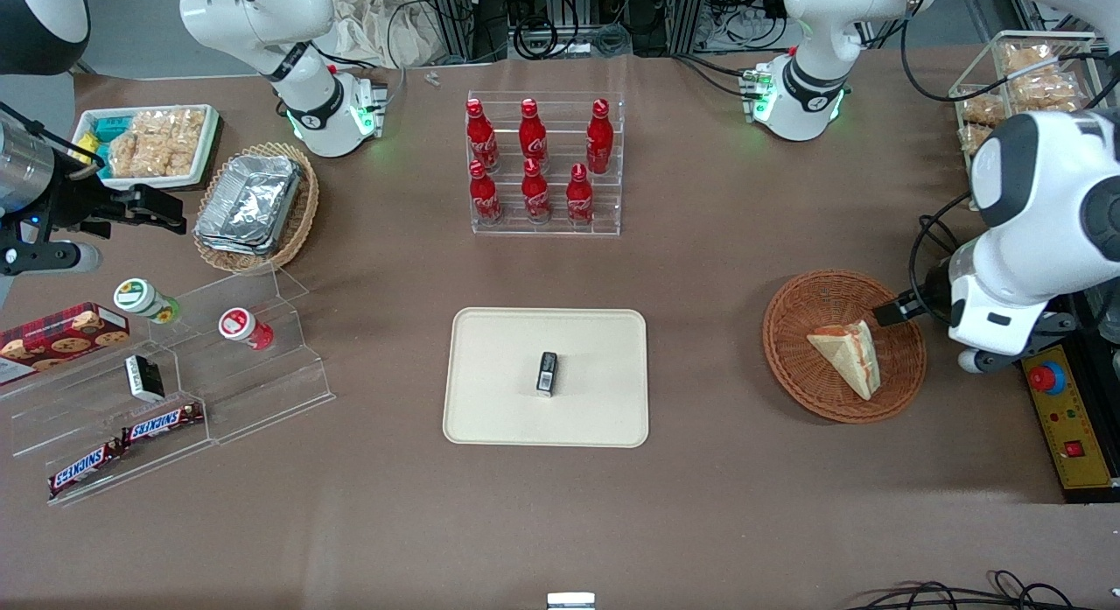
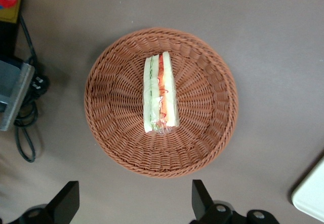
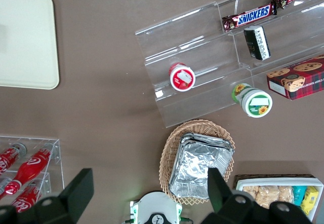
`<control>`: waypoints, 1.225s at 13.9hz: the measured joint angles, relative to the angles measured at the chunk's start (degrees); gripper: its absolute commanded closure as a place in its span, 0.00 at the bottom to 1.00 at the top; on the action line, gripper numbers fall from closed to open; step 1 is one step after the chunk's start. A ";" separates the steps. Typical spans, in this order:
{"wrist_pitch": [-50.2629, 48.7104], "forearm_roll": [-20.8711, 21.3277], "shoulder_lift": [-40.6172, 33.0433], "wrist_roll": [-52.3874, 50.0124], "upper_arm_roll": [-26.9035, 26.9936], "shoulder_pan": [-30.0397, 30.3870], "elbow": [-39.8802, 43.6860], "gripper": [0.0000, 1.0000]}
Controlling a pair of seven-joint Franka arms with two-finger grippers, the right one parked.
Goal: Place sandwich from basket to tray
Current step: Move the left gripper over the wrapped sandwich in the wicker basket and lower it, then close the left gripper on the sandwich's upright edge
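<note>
A brown-covered table (image 1: 700, 269) carries a cream tray (image 1: 499, 400) at its middle, a clear rack of red bottles (image 1: 544, 165) farther from the front camera, and a reddish-brown basket (image 1: 792, 365) toward the working arm's end, where the gripper (image 2: 134, 203) hovers above it, fingers (image 2: 66, 198) spread; stepped acrylic shelves (image 1: 262, 365) and a tan basket (image 1: 302, 220) sit toward the parked arm's end

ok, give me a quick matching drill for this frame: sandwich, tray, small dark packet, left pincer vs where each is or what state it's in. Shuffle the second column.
Things:
1. sandwich
2. tray
3. small dark packet
4. left pincer

Places/states:
A. open, above the basket, holding nothing
B. lying on the tray
C. on the table near the front camera, nearer than the cola bottle rack
D. lying in the basket, filling edge up

Pairs: 1-D, 2-C, 3-B, 4-A
</note>
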 measured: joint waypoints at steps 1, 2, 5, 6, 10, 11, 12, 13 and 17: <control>1.65 0.00 0.00 -0.43 0.10 0.07 -1.65 0.00; 3.33 0.00 -0.01 -0.91 0.21 0.09 -3.12 0.00; 9.89 0.01 -0.01 -1.72 0.47 0.11 -7.70 0.00; 12.57 0.01 0.00 -1.84 0.64 0.12 -9.54 0.00; 23.06 0.00 0.67 -1.90 1.32 0.23 -15.97 0.00; 24.93 -0.01 1.16 -2.00 1.33 0.24 -16.94 0.00; 26.36 -0.03 1.81 -2.15 1.33 0.24 -17.58 0.00; 27.67 -0.09 2.57 -2.25 1.33 0.24 -17.95 0.00; 33.85 -0.12 5.95 -2.60 1.48 2.73 -19.55 0.00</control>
